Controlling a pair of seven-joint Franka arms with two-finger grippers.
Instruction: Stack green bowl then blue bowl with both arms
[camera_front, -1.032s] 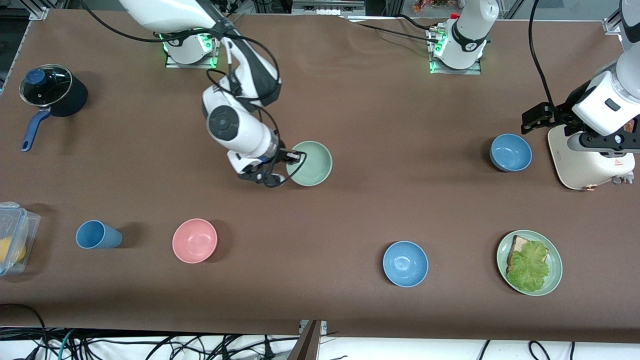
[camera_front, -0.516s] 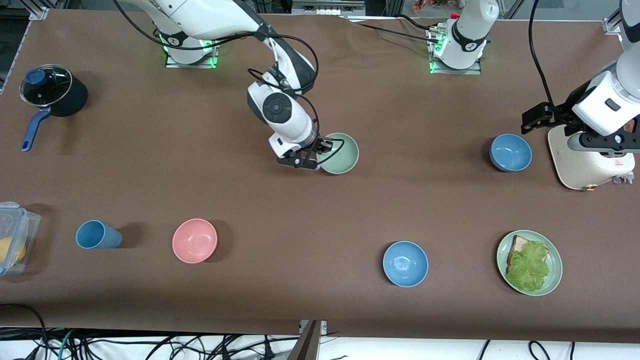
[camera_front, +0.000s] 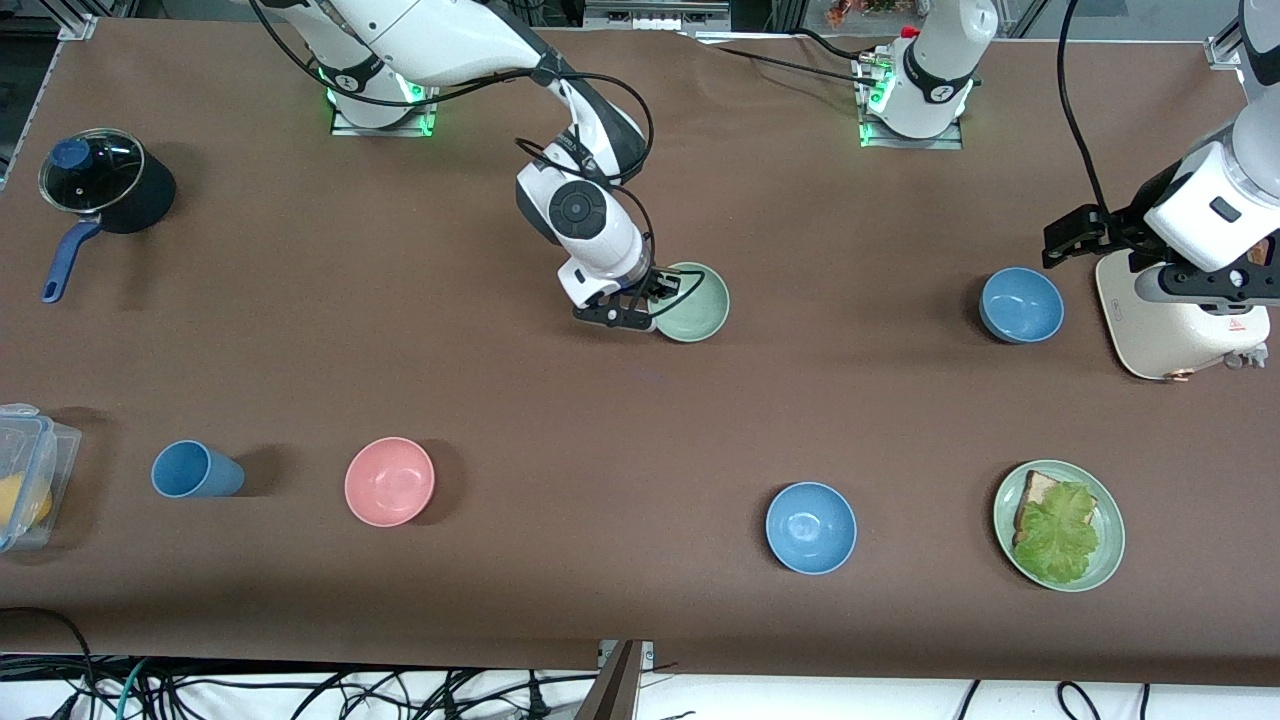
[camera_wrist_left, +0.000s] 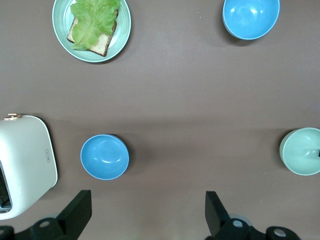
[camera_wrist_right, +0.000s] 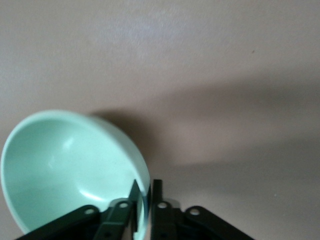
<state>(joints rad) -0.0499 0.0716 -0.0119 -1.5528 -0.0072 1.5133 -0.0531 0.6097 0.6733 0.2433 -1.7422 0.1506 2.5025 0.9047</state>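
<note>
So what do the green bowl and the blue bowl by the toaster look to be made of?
Green bowl, pinched at its rim by the right gripper: probably smooth plastic or melamine, with soft satin highlights. Blue bowl: seemingly the same, slightly glossier. Left gripper waits open over the table beside the toaster.

From the small pale-green bowl (camera_front: 692, 301), one glossy sky-blue bowl (camera_front: 811, 527) lies at five o'clock. Its twin (camera_front: 1021, 304) lies at three o'clock, beside the cream toaster (camera_front: 1170, 335).

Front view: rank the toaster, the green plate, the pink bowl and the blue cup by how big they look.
1. Toaster, partly covered by the left arm.
2. Green plate.
3. Pink bowl.
4. Blue cup, close to the bowl since the slanted view shows its side.
</note>
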